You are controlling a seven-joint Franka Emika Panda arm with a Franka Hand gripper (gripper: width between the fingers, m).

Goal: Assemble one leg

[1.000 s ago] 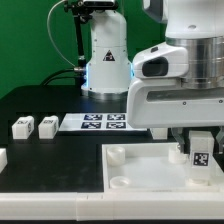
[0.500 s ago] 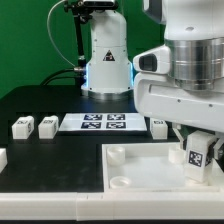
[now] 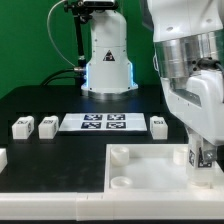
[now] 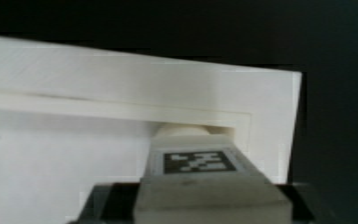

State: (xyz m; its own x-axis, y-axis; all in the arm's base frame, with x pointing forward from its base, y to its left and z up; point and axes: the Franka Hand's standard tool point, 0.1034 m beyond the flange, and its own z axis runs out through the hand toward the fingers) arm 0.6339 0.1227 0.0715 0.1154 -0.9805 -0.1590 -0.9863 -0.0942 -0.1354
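Pinching the leg, the jaws are holding it upright directly beneath them, its long axis pointing down onto the panel's corner at the exterior view's right.

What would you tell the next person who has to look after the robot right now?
Gripper: shut on the leg, held upright at a corner of the panel on the exterior view's right.
Other parts: three spare legs lie loose on the table, two to the exterior view's left of the marker board, one to its right.
Done: the leg is at the corner.
Left: I cannot tell whether it is seated. Fix it in, then let go.
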